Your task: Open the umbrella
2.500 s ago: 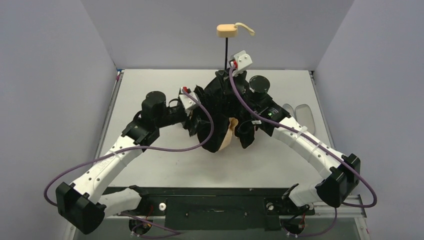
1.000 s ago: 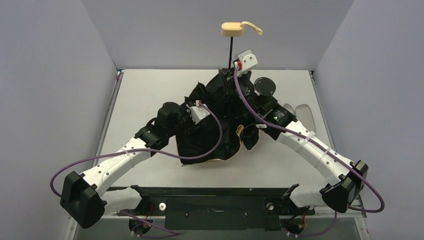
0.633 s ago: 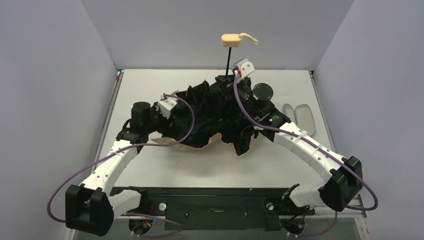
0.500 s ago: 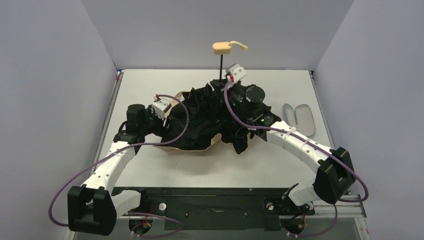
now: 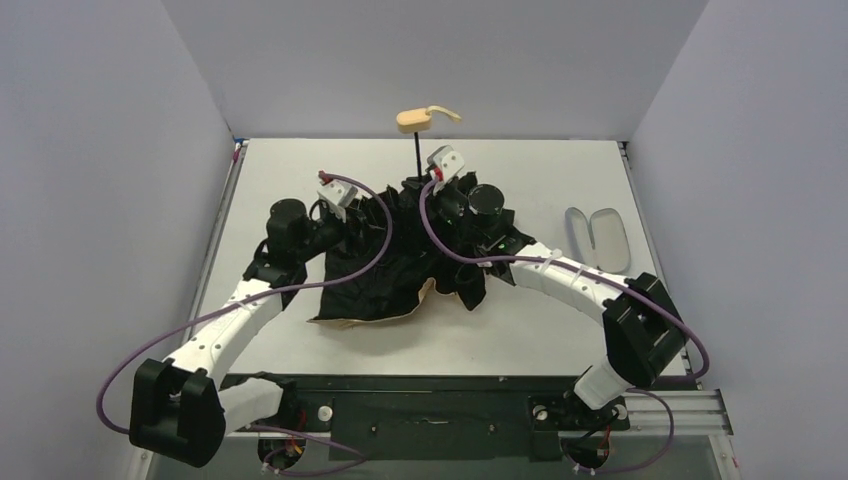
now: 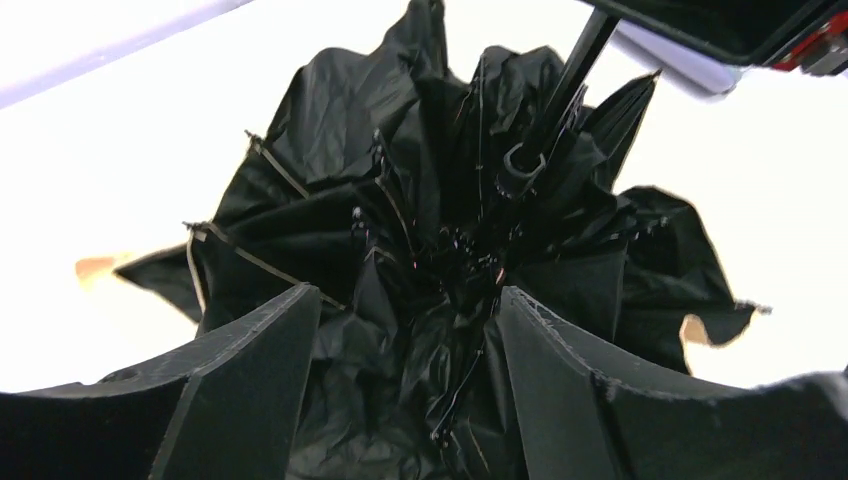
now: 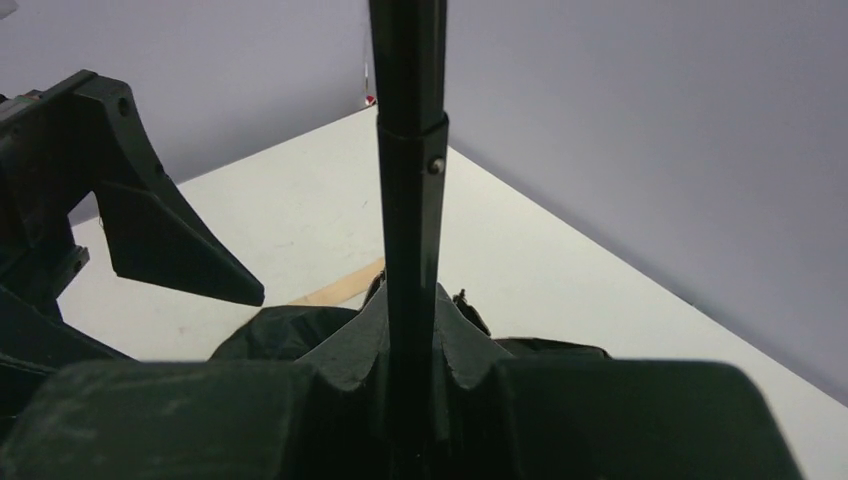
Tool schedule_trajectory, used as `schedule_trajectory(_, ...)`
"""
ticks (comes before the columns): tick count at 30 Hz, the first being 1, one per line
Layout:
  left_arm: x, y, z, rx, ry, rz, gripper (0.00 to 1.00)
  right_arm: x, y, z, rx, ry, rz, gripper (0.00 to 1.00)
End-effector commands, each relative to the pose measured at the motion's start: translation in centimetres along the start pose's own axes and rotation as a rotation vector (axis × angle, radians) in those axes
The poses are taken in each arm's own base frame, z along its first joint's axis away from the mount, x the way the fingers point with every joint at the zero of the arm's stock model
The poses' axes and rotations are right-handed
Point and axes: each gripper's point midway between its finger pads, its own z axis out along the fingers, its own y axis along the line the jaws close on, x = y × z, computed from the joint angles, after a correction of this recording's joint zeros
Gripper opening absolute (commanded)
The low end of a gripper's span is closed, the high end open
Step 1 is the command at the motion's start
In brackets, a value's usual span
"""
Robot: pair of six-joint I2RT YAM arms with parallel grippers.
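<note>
The umbrella stands upside down at the table's middle. Its beige handle (image 5: 420,118) tops the thin black shaft (image 5: 417,155), and the black-lined canopy (image 5: 385,270) lies crumpled and partly spread, with a peach edge (image 5: 426,294) showing. My right gripper (image 5: 426,186) is shut on the shaft (image 7: 410,200) just above the canopy; it also shows in the right wrist view (image 7: 410,320). My left gripper (image 5: 362,215) is open and hovers over the canopy's left side. In the left wrist view (image 6: 405,295) black folds and ribs (image 6: 440,230) fill the gap between its fingers (image 6: 250,380).
The grey-lavender sleeve (image 5: 597,238) lies flat at the table's right. Lavender walls (image 5: 120,150) close in the left, back and right sides. Purple cables (image 5: 300,290) loop from both arms over the canopy. The dark base rail (image 5: 430,410) runs along the near edge.
The whole umbrella and my right gripper have shifted left. My left gripper came back from the canopy's left rim toward the shaft, and the canopy sagged into a more bunched shape.
</note>
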Motion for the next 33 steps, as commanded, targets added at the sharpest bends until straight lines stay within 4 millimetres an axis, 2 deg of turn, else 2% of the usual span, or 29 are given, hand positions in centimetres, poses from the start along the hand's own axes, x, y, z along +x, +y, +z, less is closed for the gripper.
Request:
schedule_trajectory(1,-5.1,1.2,0.4,-0.054,-0.138,-0.04,0.66,-8.2,-4.9,-0.9,0.11,-0.151,0.01,0.0)
schedule_trajectory(2,-5.7,2.7,-0.2,-0.095,-0.153,-0.089,0.67,-8.6,-8.0,-1.6,0.177,-0.148,0.018,0.0)
schedule_trajectory(3,-6.1,3.6,-0.7,-0.12,-0.164,-0.109,0.68,-9.7,-9.7,-2.1,0.215,-0.155,0.013,0.0)
schedule_trajectory(4,-6.6,5.5,-1.7,-0.174,-0.182,-0.143,0.7,-10.2,-12.9,-3.0,0.296,-0.162,0.007,0.0)
schedule_trajectory(5,-7.0,6.2,-2.5,-0.196,-0.193,-0.149,0.71,-11.3,-15.2,-3.7,0.356,-0.178,0.004,0.0)
schedule_trajectory(6,-7.1,7.7,-3.4,-0.24,-0.196,-0.153,0.75,-12.6,-15.8,-3.7,0.367,-0.197,0.009,0.0)
schedule_trajectory(8,-7.4,9.3,-4.7,-0.288,-0.194,-0.144,0.83,-13.8,-14.3,-2.9,0.315,-0.23,-0.001,0.0)
schedule_trajectory(9,-7.6,9.9,-5.3,-0.307,-0.2,-0.141,0.85,-14.4,-11.2,-2.0,0.243,-0.245,0.007,0.0)
schedule_trajectory(10,-7.8,10.6,-5.9,-0.324,-0.198,-0.14,0.89,-14.9,-9.0,-1.7,0.196,-0.255,0.021,0.0)
schedule_trajectory(11,-8.2,10.7,-6.2,-0.326,-0.204,-0.132,0.9,-15.9,-4.9,-1.5,0.109,-0.273,0.049,0.0)
schedule_trajectory(13,-8.6,10.6,-6.8,-0.314,-0.2,-0.103,0.94,-16.7,-0.3,-2.4,0.0,-0.283,0.111,0.0)
schedule_trajectory(14,-8.7,10.4,-6.9,-0.306,-0.194,-0.081,0.99,-16.9,0.4,-3.2,-0.009,-0.29,0.106,0.0)
schedule_trajectory(16,-9.7,9.6,-7.5,-0.288,-0.213,-0.037,0.97,-16.8,-1.6,-3.5,0.064,-0.286,0.073,0.0)
schedule_trajectory(17,-10.1,9.3,-7.7,-0.28,-0.221,-0.022,0.97,-16.6,-5.0,-3.7,0.141,-0.279,0.046,0.0)
schedule_trajectory(18,-10.6,8.8,-7.9,-0.263,-0.233,-0.003,0.97,-16.3,-7.1,-3.5,0.187,-0.27,0.035,0.0)
schedule_trajectory(19,-11.0,8.5,-8.0,-0.254,-0.241,0.007,0.97,-16.1,-10.3,-4.0,0.264,-0.263,0.006,0.0)
schedule_trajectory(20,-11.5,7.8,-8.0,-0.223,-0.253,0.015,0.97,-15.7,-11.4,-3.9,0.29,-0.256,-0.01,0.0)
schedule_trajectory(21,-12.0,7.1,-7.8,-0.194,-0.26,0.026,0.97,-15.5,-11.5,-3.8,0.285,-0.253,-0.023,0.0)
schedule_trajectory(22,-11.9,6.6,-7.4,-0.165,-0.248,0.032,0.97,-15.2,-10.5,-3.5,0.252,-0.243,-0.018,0.0)
schedule_trajectory(23,-12.4,5.3,-6.8,-0.126,-0.242,0.075,0.97,-15.2,-6.9,-2.8,0.155,-0.238,-0.008,0.0)
schedule_trajectory(24,-11.9,4.8,-6.2,-0.112,-0.214,0.085,0.97,-14.8,-4.6,-2.9,0.1,-0.221,-0.005,0.0)
schedule_trajectory(25,-12.0,3.5,-5.6,-0.075,-0.205,0.141,0.97,-14.4,-0.5,-2.9,0.004,-0.212,-0.026,0.0)
schedule_trajectory(26,-11.8,3.0,-5.3,-0.062,-0.192,0.153,0.97,-15.2,0.3,-3.4,-0.007,-0.241,-0.036,0.0)
schedule_trajectory(27,-11.7,2.0,-5.0,-0.031,-0.19,0.179,0.97,-15.6,-0.1,-3.5,0.026,-0.252,-0.039,0.0)
schedule_trajectory(28,-11.9,1.4,-5.0,-0.008,-0.198,0.192,0.97,-15.2,-2.8,-3.3,0.1,-0.238,-0.046,0.0)
schedule_trajectory(29,-11.7,0.6,-4.8,0.018,-0.201,0.191,0.97,-16.3,-4.4,-3.3,0.137,-0.255,-0.028,0.0)
schedule_trajectory(30,-12.1,0.0,-4.9,0.043,-0.219,0.197,0.97,-15.8,-6.9,-3.2,0.189,-0.242,-0.015,0.0)
schedule_trajectory(31,-12.1,-0.8,-4.7,0.075,-0.225,0.186,0.97,-17.0,-7.2,-3.2,0.184,-0.264,0.016,0.0)
schedule_trajectory(33,-12.5,-2.0,-4.4,0.121,-0.246,0.192,0.97,-17.3,-5.2,-3.0,0.113,-0.242,0.064,0.0)
